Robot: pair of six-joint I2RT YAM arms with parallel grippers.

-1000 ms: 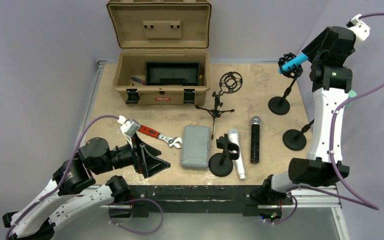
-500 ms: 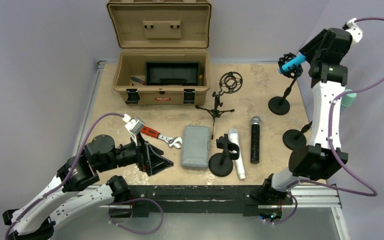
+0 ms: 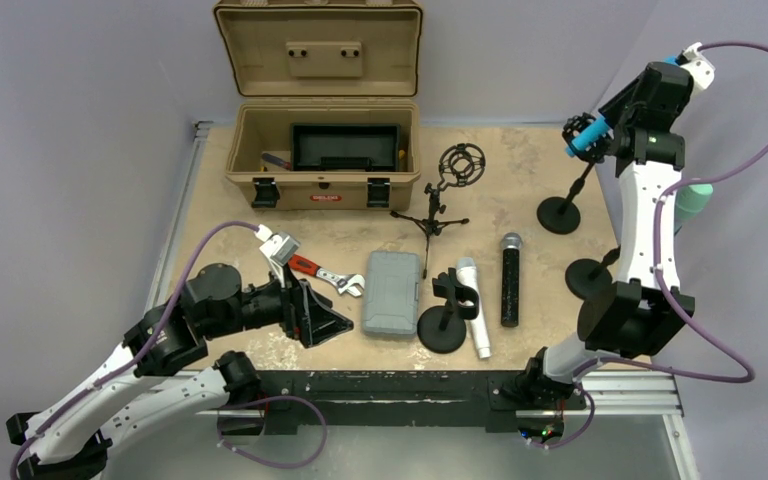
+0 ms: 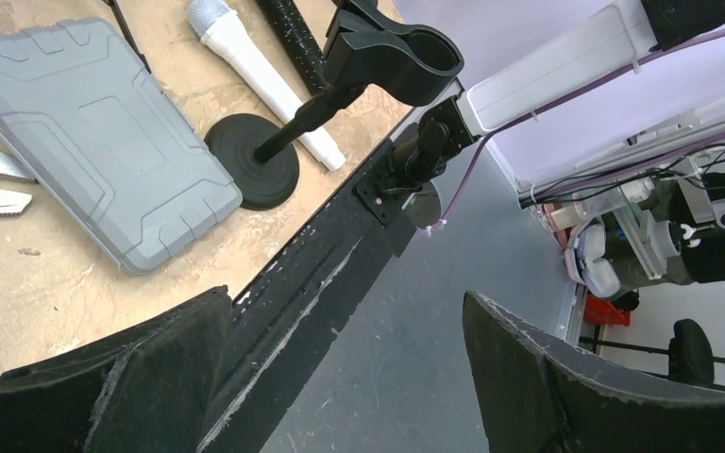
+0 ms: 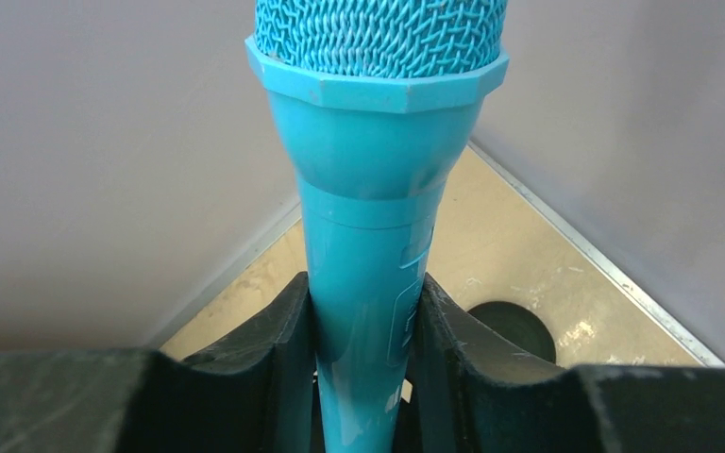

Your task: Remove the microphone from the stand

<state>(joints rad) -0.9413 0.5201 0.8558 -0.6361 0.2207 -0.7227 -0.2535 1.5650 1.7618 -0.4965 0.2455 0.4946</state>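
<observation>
Risk: my right claw (image 5: 363, 326), clenched on the blue microphone (image 5: 378, 189), could topple the stand (image 3: 558, 213) below it if I pull crooked.

Three microphones (image 3: 588, 134) (image 3: 479, 330) (image 3: 510, 280), three round-base stands (image 3: 558, 213) (image 3: 590, 281) (image 3: 441, 331), seemingly one tripod stand (image 3: 430, 221), one wrench (image 3: 322, 273), case (image 3: 392, 292) and toolbox (image 3: 322, 186).

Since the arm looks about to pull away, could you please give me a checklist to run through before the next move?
1. Grip: right pincer shut on the blue microphone, a finger on each side: ok.
2. Release: blue microphone clear of the stand clip: cannot tell; they overlap in the top view.
3. Support: stand base flat on the table: ok.
4. Other arm: left pincer open, empty, far from the stand: ok.
</observation>
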